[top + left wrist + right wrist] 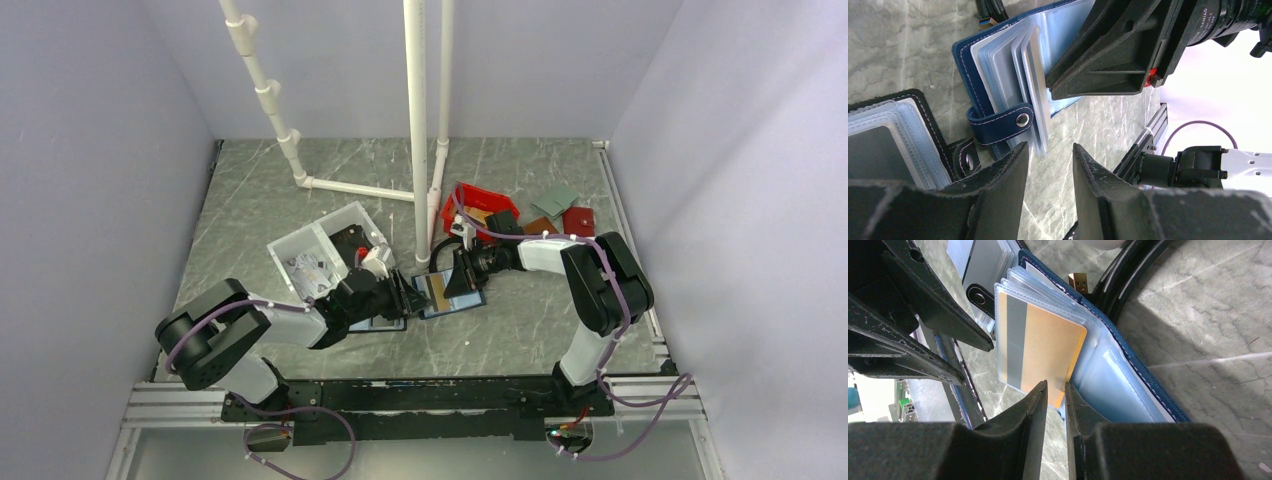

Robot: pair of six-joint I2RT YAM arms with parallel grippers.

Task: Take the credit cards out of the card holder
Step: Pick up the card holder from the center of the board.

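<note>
Credit card (1048, 347), gold-orange in a clear sleeve, is seen inside the open card holder (1118, 390) lying on the worktop (1208, 315), its long axis running straight away from the right fingers (1013, 425), by which its near corner is straddled with a narrow gap, no pinch being evident; the left fingers (998, 185) are held part open and empty beside the tab (1000, 125)

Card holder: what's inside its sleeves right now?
A gold-orange credit card with a dark stripe sits in the front clear sleeve of the card holder. The sleeves stacked behind it are covered, so their contents can't be seen.
</note>
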